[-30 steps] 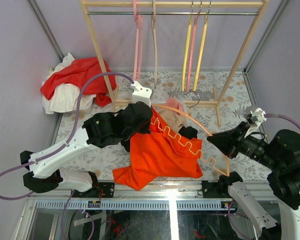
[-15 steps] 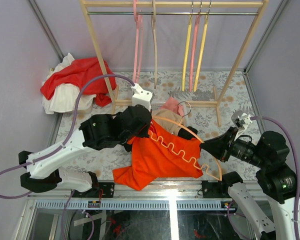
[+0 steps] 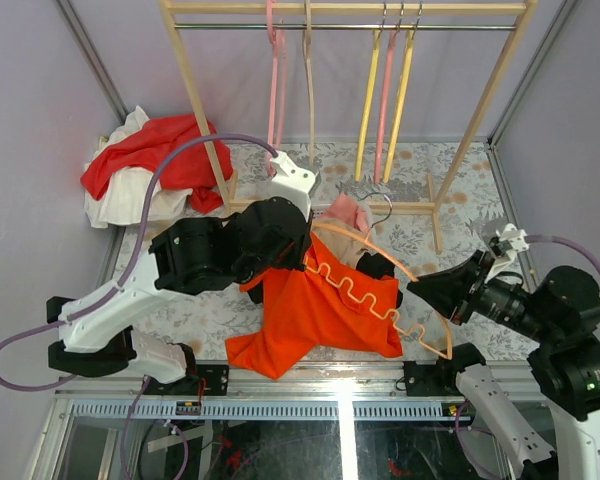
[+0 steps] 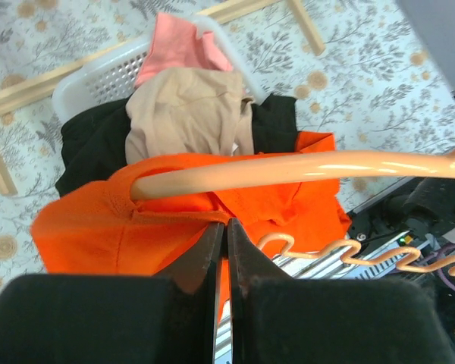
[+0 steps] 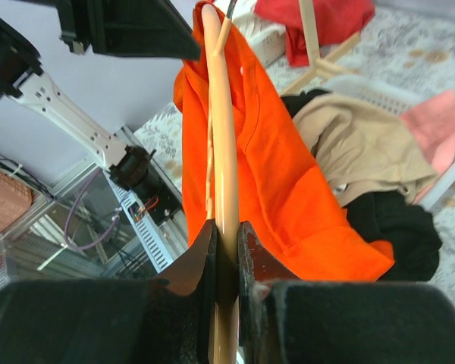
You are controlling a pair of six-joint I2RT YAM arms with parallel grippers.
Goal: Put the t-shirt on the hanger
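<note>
Floral bench [image 3: 425, 165] carries everything. Nearest, at 4 o'clock, the right pincer [image 5: 226, 230] is clamped on one end of the hanger [image 4: 288, 165]. At centre hangs the t-shirt [image 3: 315, 315], the hanger's other end tucked into its fabric, which the left pincer [image 4: 221, 227] pinches tight. Best, I judge: steady the hanger and stretch the collar toward 4 o'clock, away from the rack [image 3: 345, 10] at 12 o'clock.

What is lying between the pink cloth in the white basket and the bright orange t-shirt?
A crumpled tan garment lies between the pink cloth and the bright orange t-shirt, as the left wrist view shows.
</note>
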